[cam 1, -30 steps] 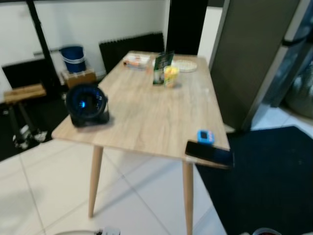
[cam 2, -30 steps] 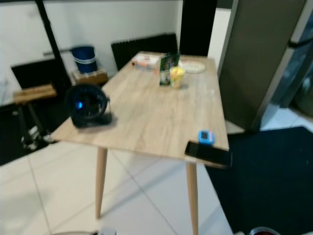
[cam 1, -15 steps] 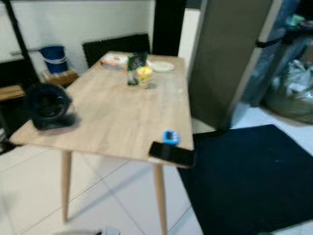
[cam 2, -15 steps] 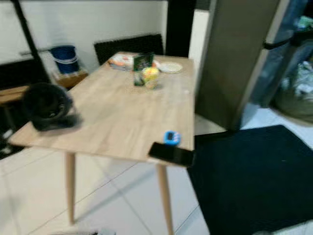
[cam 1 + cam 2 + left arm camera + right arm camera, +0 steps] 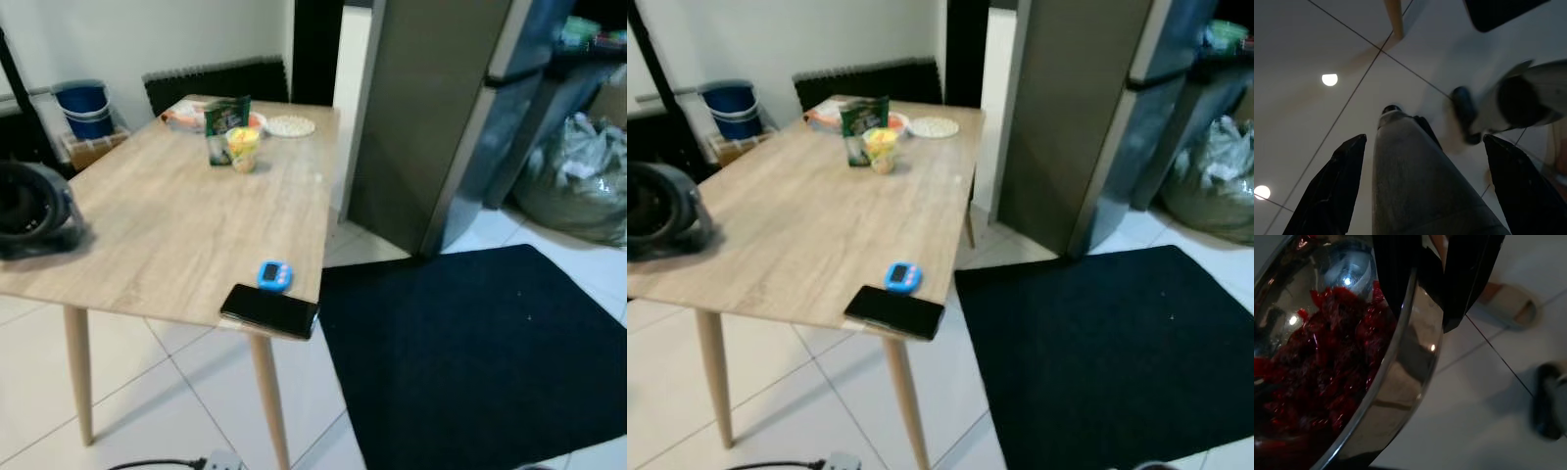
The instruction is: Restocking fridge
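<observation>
The right gripper point(image 5: 1422, 281) is clamped on the rim of a steel bowl point(image 5: 1400, 382), one black finger inside and one outside the wall, and the bowl holds a heap of dark red food point(image 5: 1327, 367), possibly chopped beet or peppers, though the dim wrist view does not let me say which. It hangs low over the tiled floor point(image 5: 1508, 382), well short of the fridge point(image 5: 431, 108), which stands far and to the right beyond the black rug point(image 5: 470, 352). The left gripper point(image 5: 1420, 181) hangs idle above the floor with its two fingers spread wide apart and nothing between them. The chief risk, as I judge it, is the grip itself: a pinch on one edge lets a loaded bowl swing or tip while walking, and the red food would spill onto the pale tiles or the rug. The rug's edge could also catch a foot, and the table point(image 5: 176, 225) corner juts near the path on the left. Counted: one fridge, one rug, one wooden table. On the table there are one black phone point(image 5: 269, 310) overhanging the near edge, one small blue gadget point(image 5: 274, 275) just beside it, one round black device point(image 5: 29, 211) at the left, and at the far end one green packet point(image 5: 227, 123), one yellow cup point(image 5: 242, 149), one white plate point(image 5: 291, 125) and one tray of food point(image 5: 186, 115). One blue bucket point(image 5: 83, 103) sits by the far wall.
</observation>
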Robot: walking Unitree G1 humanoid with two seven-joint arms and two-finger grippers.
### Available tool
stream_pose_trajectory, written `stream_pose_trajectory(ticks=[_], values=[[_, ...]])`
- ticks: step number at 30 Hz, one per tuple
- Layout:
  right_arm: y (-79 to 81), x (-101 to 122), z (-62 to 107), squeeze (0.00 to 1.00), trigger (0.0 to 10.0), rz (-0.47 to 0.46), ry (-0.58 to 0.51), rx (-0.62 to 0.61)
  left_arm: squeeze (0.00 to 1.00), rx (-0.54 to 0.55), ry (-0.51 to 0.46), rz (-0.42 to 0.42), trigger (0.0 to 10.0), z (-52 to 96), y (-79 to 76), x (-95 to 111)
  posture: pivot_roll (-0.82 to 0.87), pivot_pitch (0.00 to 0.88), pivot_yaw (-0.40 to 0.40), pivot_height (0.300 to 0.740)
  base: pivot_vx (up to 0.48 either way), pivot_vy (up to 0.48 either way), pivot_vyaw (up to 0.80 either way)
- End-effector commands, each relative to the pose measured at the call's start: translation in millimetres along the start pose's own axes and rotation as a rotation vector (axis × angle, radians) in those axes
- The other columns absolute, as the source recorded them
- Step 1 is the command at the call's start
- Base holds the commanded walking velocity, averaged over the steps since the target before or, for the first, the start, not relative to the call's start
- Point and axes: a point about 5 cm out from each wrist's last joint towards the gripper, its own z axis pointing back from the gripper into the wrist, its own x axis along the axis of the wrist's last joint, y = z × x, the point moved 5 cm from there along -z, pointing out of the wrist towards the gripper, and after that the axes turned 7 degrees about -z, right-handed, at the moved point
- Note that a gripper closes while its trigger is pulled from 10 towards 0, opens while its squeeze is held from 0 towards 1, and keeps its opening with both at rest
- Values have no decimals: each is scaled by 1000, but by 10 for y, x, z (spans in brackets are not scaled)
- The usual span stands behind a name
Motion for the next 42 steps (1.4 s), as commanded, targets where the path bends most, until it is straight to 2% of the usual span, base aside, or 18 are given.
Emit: stream_pose_trajectory(ticks=[1,11,15,18,21,38,42], values=[[-43,85,-3,0,10000,-8,-25,-11,0,-21,62,5,10000,14,-72,-184,-49,0,-16,740,0,-454,0],[-12,72,-2,0,10000,-3,-22,23,0,-21,60,-2,10000,10,-72,-167,-51,0,-16,740,0,-455,0],[38,58,0,0,10000,-10,-19,54,0,-21,60,-2,10000,8,-75,-164,-52,0,-17,740,0,-458,750],[18,48,0,0,10000,-11,-17,37,0,-15,58,2,10000,8,-69,-161,-52,0,-19,740,0,-350,767],[12,38,0,0,10000,-16,-13,34,0,-8,58,6,10000,8,-62,-159,-52,0,-19,740,0,0,644],[63,-63,5,0,10000,-60,25,47,0,15,41,37,10000,6,-40,-137,-53,0,-20,740,0,0,0],[70,-70,5,0,10000,-65,29,46,0,17,39,39,10000,5,-36,-131,-53,0,-19,740,0,0,-788]])
